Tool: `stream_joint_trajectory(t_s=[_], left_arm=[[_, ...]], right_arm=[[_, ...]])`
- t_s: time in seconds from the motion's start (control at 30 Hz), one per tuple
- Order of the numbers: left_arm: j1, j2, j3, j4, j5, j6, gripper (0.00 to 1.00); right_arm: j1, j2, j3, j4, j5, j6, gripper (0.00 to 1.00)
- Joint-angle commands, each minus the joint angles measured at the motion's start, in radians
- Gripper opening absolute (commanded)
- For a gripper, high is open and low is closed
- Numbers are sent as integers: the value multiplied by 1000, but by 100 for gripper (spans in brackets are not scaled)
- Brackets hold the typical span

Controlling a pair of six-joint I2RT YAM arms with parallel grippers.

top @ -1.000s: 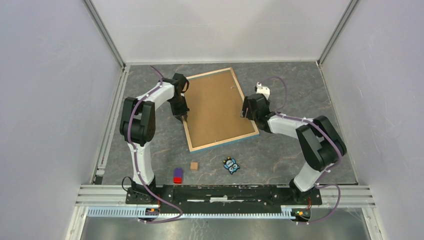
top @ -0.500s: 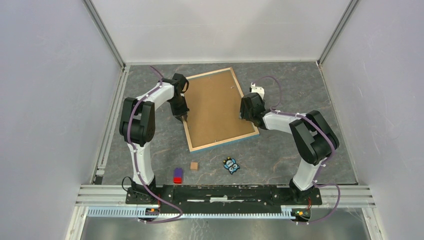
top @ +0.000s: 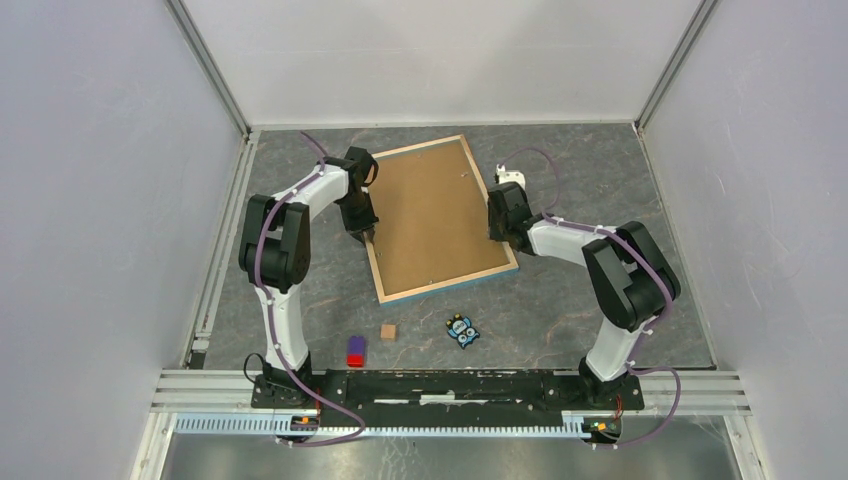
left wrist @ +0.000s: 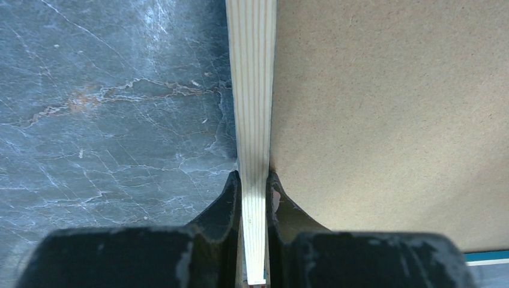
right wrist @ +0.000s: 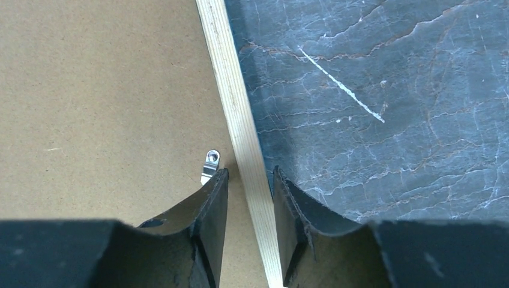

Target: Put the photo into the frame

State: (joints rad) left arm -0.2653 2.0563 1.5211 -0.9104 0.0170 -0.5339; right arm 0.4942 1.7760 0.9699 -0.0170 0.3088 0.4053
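Clamping tight, the left gripper (left wrist: 253, 180) grasps the left rim of the large, thin-rimmed, light-wood rectangular frame (left wrist: 252, 90), which lies face down toward the far edge of the grey marbled table (top: 580, 160). The right gripper (right wrist: 249, 174) straddles the opposite rim, jaws not yet pinched on it. Watch that inner finger! It sits just beside a small silver metal clip (right wrist: 210, 163) and could snag it, or scrape the plain brown backing board (top: 435, 215). The photo is nowhere in sight.

Top view: bright, even, diffuse light from above; shadows beneath the arms lie soft and faint on the bench (top: 600, 180). Wrist views: the frame (left wrist: 252, 90) rim is sharp and casts a narrow shadow. Left tool (left wrist: 254, 180) and right tool (right wrist: 250, 177) bodies are dark and blurred at the near edge.
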Motion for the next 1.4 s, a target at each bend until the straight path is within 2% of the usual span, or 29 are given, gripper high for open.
stream_joint_trajectory(t_s=[0.0,0.1,0.43,0.7,1.0,1.07,1.23,1.37], left_arm=[[4,27,-17,12,-58,3,2],[3,19,-27,22,-37,5,2],[3,23,-10,13,-22,5,2],[3,18,-7,18,-7,3,2],[3,20,-12,19,-1,4,2],[3,15,-13,19,-5,4,2],[3,11,-16,20,-14,5,2],[3,7,-18,19,-40,6,2]], right_arm=[[-2,8,-25,6,-12,-28,43],[-3,6,-22,10,-25,-23,53],[3,-160,-145,162,-30,-52,65],[4,-15,-24,105,1,-51,66],[11,13,-14,70,26,-46,62],[11,29,4,39,37,-48,58],[11,32,-9,42,12,-50,40],[11,40,-2,35,-1,-61,35]])
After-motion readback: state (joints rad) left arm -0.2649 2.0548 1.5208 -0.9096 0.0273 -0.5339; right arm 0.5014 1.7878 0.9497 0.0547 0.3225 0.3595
